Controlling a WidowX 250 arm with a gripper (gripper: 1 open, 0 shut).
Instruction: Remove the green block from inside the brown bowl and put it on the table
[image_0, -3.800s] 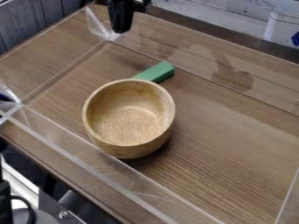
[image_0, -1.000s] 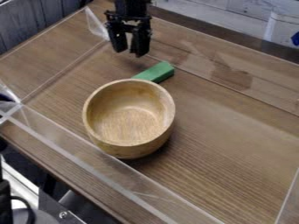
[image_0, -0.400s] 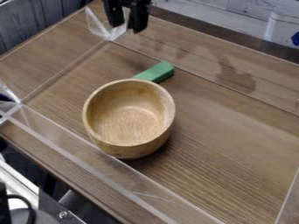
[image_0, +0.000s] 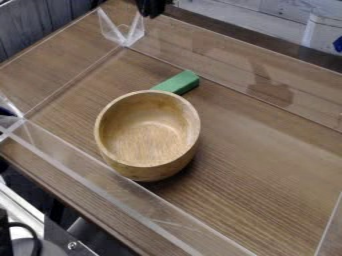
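The brown bowl (image_0: 147, 133) stands on the table (image_0: 254, 140) left of centre, and its inside shows only bare wood. The green block (image_0: 178, 83) lies flat on the table just behind the bowl's far rim, touching or nearly touching it. Only the dark lower tip of my gripper (image_0: 154, 6) shows at the top edge, well above and behind the block. Nothing hangs from it, and its jaws are cut off by the frame.
Low clear plastic walls edge the table, with a corner at the back left (image_0: 123, 30) and a long wall along the front left (image_0: 94, 190). The wood to the right of the bowl is bare.
The gripper has risen from just above the block to the top edge and is nearly out of view. Block and bowl have not moved.
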